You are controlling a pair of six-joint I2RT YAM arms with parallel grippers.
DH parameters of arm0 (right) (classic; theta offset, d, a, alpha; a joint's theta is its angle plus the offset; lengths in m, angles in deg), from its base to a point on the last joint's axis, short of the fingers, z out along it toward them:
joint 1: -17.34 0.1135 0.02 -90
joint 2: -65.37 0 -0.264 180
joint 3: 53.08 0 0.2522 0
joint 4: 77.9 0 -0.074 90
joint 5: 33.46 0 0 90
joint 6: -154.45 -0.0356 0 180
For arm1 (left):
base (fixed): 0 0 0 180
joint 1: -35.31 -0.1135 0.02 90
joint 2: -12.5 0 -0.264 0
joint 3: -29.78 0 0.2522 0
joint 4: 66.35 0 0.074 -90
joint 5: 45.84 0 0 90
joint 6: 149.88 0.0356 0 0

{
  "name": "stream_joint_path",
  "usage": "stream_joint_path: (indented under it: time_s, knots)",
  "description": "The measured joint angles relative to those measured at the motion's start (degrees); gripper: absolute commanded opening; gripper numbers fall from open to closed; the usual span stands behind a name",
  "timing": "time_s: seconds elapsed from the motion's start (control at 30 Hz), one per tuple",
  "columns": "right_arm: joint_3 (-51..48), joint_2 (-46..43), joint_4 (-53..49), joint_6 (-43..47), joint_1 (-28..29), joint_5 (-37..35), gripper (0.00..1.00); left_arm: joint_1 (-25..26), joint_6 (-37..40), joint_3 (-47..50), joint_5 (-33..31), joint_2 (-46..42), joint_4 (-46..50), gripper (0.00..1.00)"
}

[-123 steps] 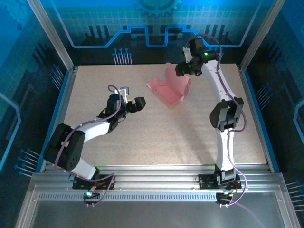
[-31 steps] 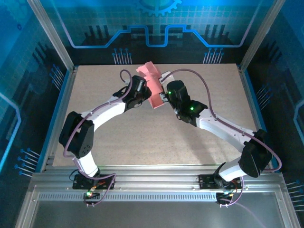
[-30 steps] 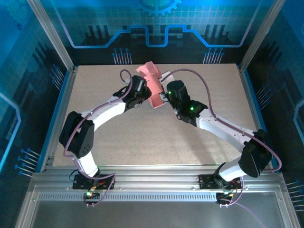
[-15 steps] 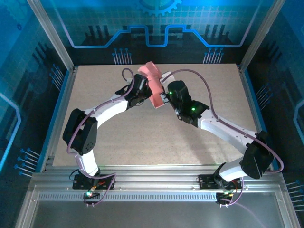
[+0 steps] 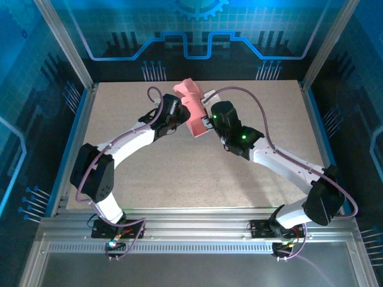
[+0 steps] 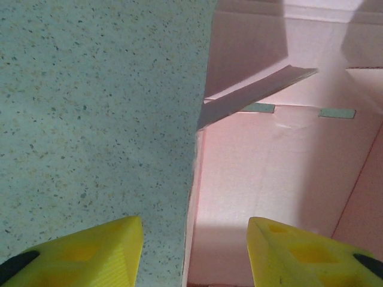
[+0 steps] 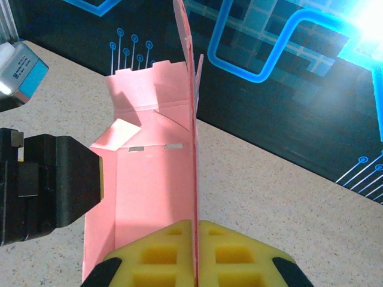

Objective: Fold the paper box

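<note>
Paper box (image 5: pixel 191 106), part-formed and open, is clamped by its right wall in the right pincer (image 7: pixel 195 254); left pincer (image 6: pixel 194 254) is spread apart astride its left wall.

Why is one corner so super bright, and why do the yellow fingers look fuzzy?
Right wrist view: the glowing wall pattern flares white at top right; the paper box stays sharp. Left wrist view: the yellow fingers sit close to the lens, so they look soft; a shadow dims the box's far flaps.
</note>
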Motion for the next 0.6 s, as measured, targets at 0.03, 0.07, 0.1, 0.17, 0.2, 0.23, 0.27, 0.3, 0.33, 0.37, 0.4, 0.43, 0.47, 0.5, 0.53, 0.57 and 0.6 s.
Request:
stream_joint_path:
  time_s: [0.03, 0.07, 0.1, 0.17, 0.2, 0.23, 0.27, 0.3, 0.33, 0.37, 0.4, 0.43, 0.47, 0.5, 0.53, 0.57, 0.6]
  knots:
    - [0.02, 0.00, 0.02, -0.11, 0.00, 0.04, 0.00, -0.13, 0.00, 0.07, 0.00, 0.02, -0.02, 0.47]
    - [0.04, 0.00, 0.00, -0.15, 0.00, 0.07, 0.00, -0.20, 0.02, 0.17, 0.00, 0.02, 0.00, 0.44]
    - [0.02, 0.00, -0.02, -0.26, 0.00, 0.13, 0.00, -0.31, 0.11, 0.17, 0.00, 0.07, 0.07, 0.42]
    - [0.02, 0.00, -0.02, -0.37, 0.00, 0.39, 0.00, -0.46, 0.11, 0.15, 0.07, 0.33, -0.13, 0.38]
    - [0.02, -0.02, 0.00, -0.42, 0.00, 0.55, 0.00, -0.46, 0.04, 0.13, 0.17, 0.68, -0.33, 0.35]
    - [0.02, -0.02, -0.02, -0.55, 0.00, 0.76, 0.00, -0.55, -0.13, 0.02, 0.22, 1.09, -0.39, 0.33]
    - [0.02, -0.02, -0.02, -0.57, 0.00, 1.01, 0.00, -0.57, -0.33, -0.24, 0.39, 1.79, -0.39, 0.30]
    - [0.02, -0.02, -0.02, -0.59, 0.00, 1.33, 0.00, -0.59, -0.44, -0.52, 0.48, 2.56, -0.46, 0.29]
    - [0.02, -0.02, 0.00, -0.59, 0.00, 1.38, 0.00, -0.61, -0.61, -0.70, 0.68, 3.15, -0.55, 0.29]
    - [0.02, -0.04, -0.02, -0.61, 0.00, 1.49, 0.00, -0.68, -0.68, -0.74, 0.79, 3.67, -0.66, 0.27]
    - [0.02, -0.07, -0.02, -0.76, 0.00, 1.57, 0.00, -0.76, -0.68, -0.74, 0.94, 4.04, -0.74, 0.26]
    - [0.02, -0.13, -0.02, -0.81, 0.00, 1.62, 0.00, -0.85, -0.81, -0.74, 1.11, 4.26, -0.79, 0.22]
    - [0.02, -0.20, 0.00, -0.83, 0.00, 1.79, 0.00, -0.92, -0.81, -0.76, 1.29, 4.48, -0.85, 0.18]
    - [0.02, -0.26, 0.00, -0.98, 0.00, 1.97, 0.00, -1.01, -0.76, -0.83, 1.33, 4.66, -0.98, 0.14]
    - [0.02, -0.33, -0.02, -1.01, 0.02, 2.08, 0.00, -1.09, -0.81, -0.85, 1.44, 4.74, -1.22, 0.10]
    - [0.02, -0.35, 0.00, -1.01, 0.02, 2.27, 0.00, -1.16, -0.76, -1.01, 1.68, 4.83, -1.25, 0.06]
    - [0.02, -0.35, 0.04, -1.03, 0.02, 2.45, 0.00, -1.16, -0.79, -1.05, 1.77, 4.83, -1.29, 0.02]
